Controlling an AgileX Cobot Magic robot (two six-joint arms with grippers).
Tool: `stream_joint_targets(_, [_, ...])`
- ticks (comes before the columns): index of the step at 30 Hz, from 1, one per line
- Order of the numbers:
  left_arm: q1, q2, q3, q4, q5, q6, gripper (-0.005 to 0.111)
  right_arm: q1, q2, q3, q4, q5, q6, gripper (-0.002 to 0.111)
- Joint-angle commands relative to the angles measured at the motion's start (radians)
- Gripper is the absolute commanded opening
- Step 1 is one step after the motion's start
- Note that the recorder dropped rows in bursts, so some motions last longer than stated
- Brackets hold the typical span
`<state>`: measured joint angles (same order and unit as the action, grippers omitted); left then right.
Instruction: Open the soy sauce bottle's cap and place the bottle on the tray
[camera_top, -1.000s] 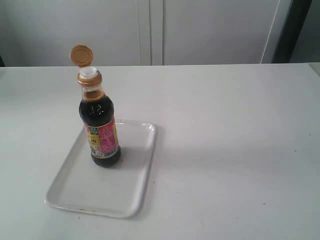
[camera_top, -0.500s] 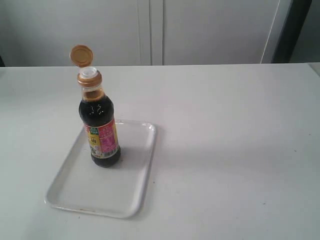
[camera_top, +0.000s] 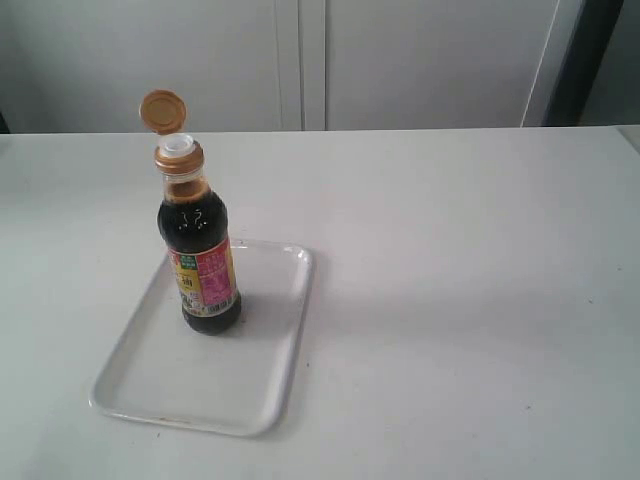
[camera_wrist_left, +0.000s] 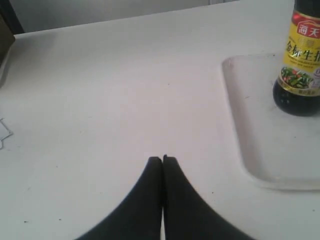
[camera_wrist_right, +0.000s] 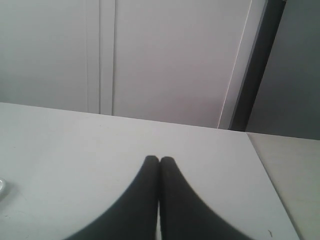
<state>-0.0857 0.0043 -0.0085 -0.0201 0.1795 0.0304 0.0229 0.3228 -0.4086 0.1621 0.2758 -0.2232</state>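
The soy sauce bottle stands upright on the white tray, toward its far end. Its orange-brown cap is flipped open and stands up behind the white spout. In the left wrist view the bottle's lower body and the tray show, well apart from my left gripper, which is shut with nothing in it. My right gripper is shut and empty over bare table; the bottle is out of that view. Neither gripper shows in the exterior view.
The white table spreads to the right of the tray. Pale cabinet doors stand behind it, with a dark post at the back right. A table edge runs near the right gripper.
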Motion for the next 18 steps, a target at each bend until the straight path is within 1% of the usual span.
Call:
stream_joint_targets(1, [0.004, -0.004, 0.008, -0.038, 0.0, -0.007, 0.0, -0.004, -0.004, 0.003, 0.005, -0.013, -0.003, 0.0])
stream_joint_targets(2, [0.004, -0.004, 0.008, -0.042, 0.028, -0.007, 0.0, -0.004, -0.004, 0.003, 0.005, -0.013, -0.003, 0.0])
stream_joint_targets(6, [0.017, -0.004, 0.008, -0.071, 0.054, -0.007, 0.0, -0.004, -0.004, 0.003, 0.005, -0.013, -0.003, 0.0])
stream_joint_targets(9, [0.026, -0.004, 0.008, -0.079, 0.054, -0.004, 0.0, -0.004, -0.004, 0.003, 0.005, -0.013, -0.003, 0.0])
stream_joint_targets(18, [0.027, -0.004, 0.008, -0.076, 0.052, 0.014, 0.0, -0.004, -0.004, 0.003, 0.005, -0.013, -0.003, 0.0])
